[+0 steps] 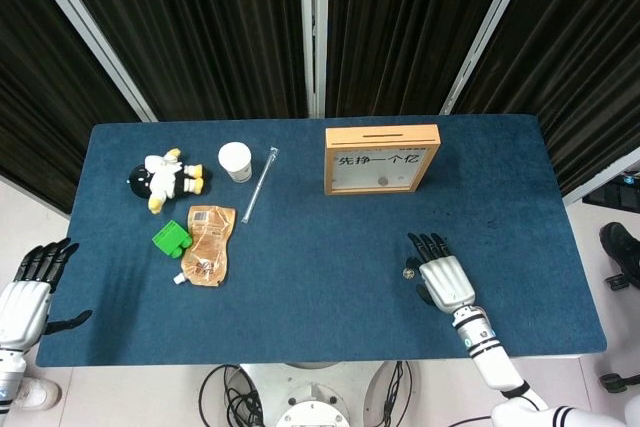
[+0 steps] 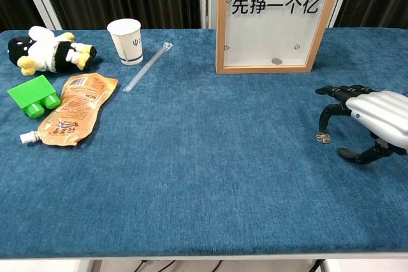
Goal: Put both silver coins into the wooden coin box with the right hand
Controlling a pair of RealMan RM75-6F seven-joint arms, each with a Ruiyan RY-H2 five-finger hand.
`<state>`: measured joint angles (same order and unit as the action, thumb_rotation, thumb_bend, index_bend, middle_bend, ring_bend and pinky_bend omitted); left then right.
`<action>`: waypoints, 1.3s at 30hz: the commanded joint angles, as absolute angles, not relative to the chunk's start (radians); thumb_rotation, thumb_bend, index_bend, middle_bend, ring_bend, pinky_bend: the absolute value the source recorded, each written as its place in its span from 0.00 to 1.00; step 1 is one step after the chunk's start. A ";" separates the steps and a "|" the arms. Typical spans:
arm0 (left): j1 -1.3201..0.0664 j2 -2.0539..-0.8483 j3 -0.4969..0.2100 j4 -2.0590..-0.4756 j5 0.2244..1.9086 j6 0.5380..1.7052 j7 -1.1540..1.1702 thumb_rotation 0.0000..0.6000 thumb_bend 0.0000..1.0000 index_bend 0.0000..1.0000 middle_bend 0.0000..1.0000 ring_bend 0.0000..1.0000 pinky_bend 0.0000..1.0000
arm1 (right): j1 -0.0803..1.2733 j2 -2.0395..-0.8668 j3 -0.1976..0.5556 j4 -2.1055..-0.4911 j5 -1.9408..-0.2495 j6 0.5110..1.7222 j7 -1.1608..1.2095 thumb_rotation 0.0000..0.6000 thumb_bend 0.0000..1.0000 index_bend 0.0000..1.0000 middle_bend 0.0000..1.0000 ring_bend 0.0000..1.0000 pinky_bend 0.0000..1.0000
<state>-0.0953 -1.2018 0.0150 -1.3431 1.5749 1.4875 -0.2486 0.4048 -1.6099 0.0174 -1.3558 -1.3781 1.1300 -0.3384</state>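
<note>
Fingertips (image 2: 323, 114) of right hand (image 2: 376, 114) spread, starting to close, over 1 silver coin (image 2: 323, 137); 2nd coin (image 2: 276, 61) in box (image 2: 274, 18).

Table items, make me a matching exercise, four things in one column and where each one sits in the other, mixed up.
Things:
1. paper cup
2. green block
3. silver coin
4. plush toy

Places:
A. far left edge, beyond the green block
B. beside the right hand, under its fingertips
C. left of the orange pouch
D. next to the wrapped straw's far end

Pairs: 1-D, 2-C, 3-B, 4-A
</note>
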 commanded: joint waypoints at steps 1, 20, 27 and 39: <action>-0.095 -1.202 0.015 -1.342 1.575 1.487 -0.250 1.00 0.09 0.06 0.01 0.00 0.00 | 0.406 -1.611 0.018 -1.356 -1.377 1.126 -0.340 1.00 0.28 0.39 0.04 0.00 0.00; -0.097 -1.201 0.017 -1.336 1.577 1.485 -0.259 1.00 0.09 0.06 0.01 0.00 0.00 | 0.409 -1.623 0.026 -1.345 -1.370 1.110 -0.347 1.00 0.32 0.41 0.04 0.00 0.00; -0.098 -1.200 0.015 -1.332 1.576 1.485 -0.266 1.00 0.09 0.06 0.01 0.00 0.00 | 0.412 -1.632 0.034 -1.337 -1.369 1.111 -0.346 1.00 0.33 0.43 0.04 0.00 0.00; -0.095 -1.204 0.017 -1.318 1.578 1.491 -0.280 1.00 0.09 0.06 0.01 0.00 0.00 | 0.416 -1.650 0.042 -1.312 -1.366 1.111 -0.353 1.00 0.33 0.46 0.05 0.00 0.00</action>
